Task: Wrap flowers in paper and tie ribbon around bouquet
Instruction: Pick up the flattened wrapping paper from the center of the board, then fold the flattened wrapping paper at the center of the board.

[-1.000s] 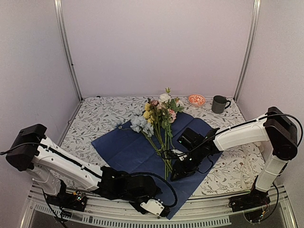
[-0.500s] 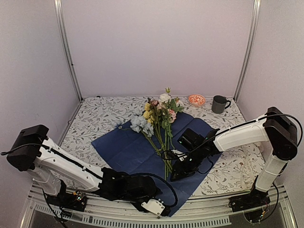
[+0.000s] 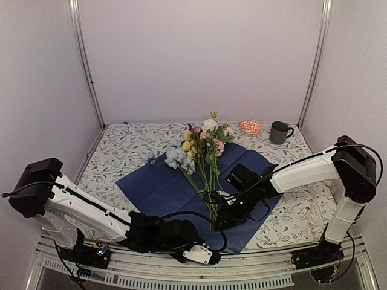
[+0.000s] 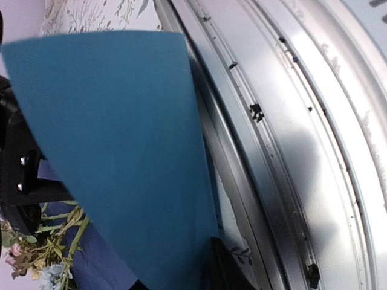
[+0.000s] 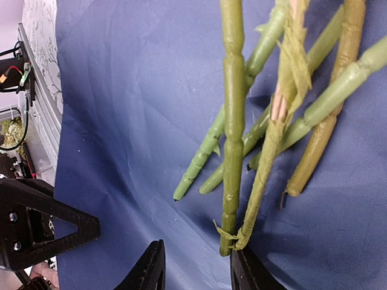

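Your right gripper (image 5: 198,267) stood with fingers parted at the flowers' (image 3: 205,140) stem ends on the paper (image 3: 157,187). Your left gripper (image 3: 203,256) sat at the paper's near corner, grip unclear.

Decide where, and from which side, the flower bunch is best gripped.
Grip the bare stems near their cut ends, from above, jaws across them. There the flowers narrow to a thin bundle lying flat on the paper; the far blooms fan wide and likely crush.
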`<state>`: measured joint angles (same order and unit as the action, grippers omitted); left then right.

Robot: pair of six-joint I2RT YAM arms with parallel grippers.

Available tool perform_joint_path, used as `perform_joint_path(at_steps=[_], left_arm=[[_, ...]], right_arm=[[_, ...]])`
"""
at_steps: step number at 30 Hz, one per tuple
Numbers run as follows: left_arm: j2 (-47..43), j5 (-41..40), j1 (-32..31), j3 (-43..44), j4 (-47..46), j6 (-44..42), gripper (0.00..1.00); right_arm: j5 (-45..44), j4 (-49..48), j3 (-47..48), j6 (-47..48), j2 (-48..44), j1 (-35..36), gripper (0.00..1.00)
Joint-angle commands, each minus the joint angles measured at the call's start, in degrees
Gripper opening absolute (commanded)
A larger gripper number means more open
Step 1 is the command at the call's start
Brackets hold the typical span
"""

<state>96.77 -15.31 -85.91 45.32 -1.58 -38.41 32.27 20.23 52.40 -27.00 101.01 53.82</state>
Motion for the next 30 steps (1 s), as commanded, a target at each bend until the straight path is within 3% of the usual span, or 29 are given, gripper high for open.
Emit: perform_joint_path(at_steps=[1, 2, 7, 12, 18, 24, 30], left_arm=[[-0.99, 5.52, 1.67, 2.22, 2.55, 2.61, 0.07], [-0.85, 5.92, 1.84, 2.63, 3.06, 3.61, 0.0], [-1.69, 8.46, 4.7, 3.37, 4.69, 9.58, 0.0], [-6.59, 18.28, 11.46, 0.97, 1.89, 15.33, 0.0], [-10.52, 28.52, 18.99, -3.46, -4.73, 20.78, 0.0], [-7.14, 32.06, 25.75, -1.24, -2.69, 23.63, 0.0], [-4.54, 33.46, 28.56, -0.82, -3.26, 24.4, 0.0]], right_arm=[[1.23, -0.03, -0.81, -0.05, -0.92, -0.47, 0.39], [1.48, 0.11, -0.82, -0.13, -1.49, -0.63, 0.38], [5.33, 0.53, -0.21, 1.65, -5.9, -2.68, 0.39], [8.71, 0.67, 1.82, 8.1, -11.46, -6.5, 0.48], [15.54, 0.58, 3.54, 16.99, -11.4, -8.55, 0.53], [21.74, -1.41, 3.57, 21.06, -10.38, -12.93, 0.62], [24.55, -3.14, 2.76, 21.73, -9.31, -22.83, 0.69]])
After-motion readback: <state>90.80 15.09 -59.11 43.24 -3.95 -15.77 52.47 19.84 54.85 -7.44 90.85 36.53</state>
